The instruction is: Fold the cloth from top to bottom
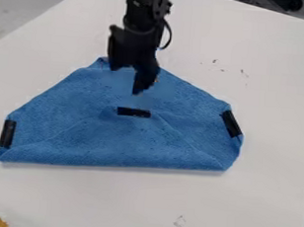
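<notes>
blue cloth [113, 137], partly folded, flat on white table [260, 203]

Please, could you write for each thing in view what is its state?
Blue cloth: partly folded, with a fold along its near edge.
Black tape strips: attached to the cloth.
White tabletop: marked with small dark scuffs.
Gripper: hanging over the cloth's far part.

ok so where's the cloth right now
In the camera view, the blue cloth lies on the white tabletop, a little left of centre, with the robot arm over its top part.
</notes>
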`<state>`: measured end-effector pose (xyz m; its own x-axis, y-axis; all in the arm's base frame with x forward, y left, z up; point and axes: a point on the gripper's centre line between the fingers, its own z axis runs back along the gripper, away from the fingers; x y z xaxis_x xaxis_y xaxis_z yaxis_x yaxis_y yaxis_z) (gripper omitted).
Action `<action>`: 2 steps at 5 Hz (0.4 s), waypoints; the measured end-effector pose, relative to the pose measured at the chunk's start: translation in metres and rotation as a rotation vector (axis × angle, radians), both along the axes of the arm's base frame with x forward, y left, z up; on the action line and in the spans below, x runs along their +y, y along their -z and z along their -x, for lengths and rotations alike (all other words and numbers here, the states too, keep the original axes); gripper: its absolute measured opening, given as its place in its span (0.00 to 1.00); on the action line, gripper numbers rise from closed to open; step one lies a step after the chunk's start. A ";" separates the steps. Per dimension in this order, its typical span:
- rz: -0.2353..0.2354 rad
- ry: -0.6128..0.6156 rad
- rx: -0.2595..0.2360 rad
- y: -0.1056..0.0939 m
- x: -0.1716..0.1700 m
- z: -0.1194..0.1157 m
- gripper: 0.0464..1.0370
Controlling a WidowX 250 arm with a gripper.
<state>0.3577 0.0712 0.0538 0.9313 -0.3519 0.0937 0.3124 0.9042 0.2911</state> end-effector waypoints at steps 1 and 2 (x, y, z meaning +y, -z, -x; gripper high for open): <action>-0.024 0.101 -0.015 -0.006 0.018 -0.038 0.96; -0.013 0.171 -0.032 0.000 0.042 -0.078 0.96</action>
<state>0.4354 0.1128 0.0542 0.8545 -0.5061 0.1168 0.4516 0.8350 0.3144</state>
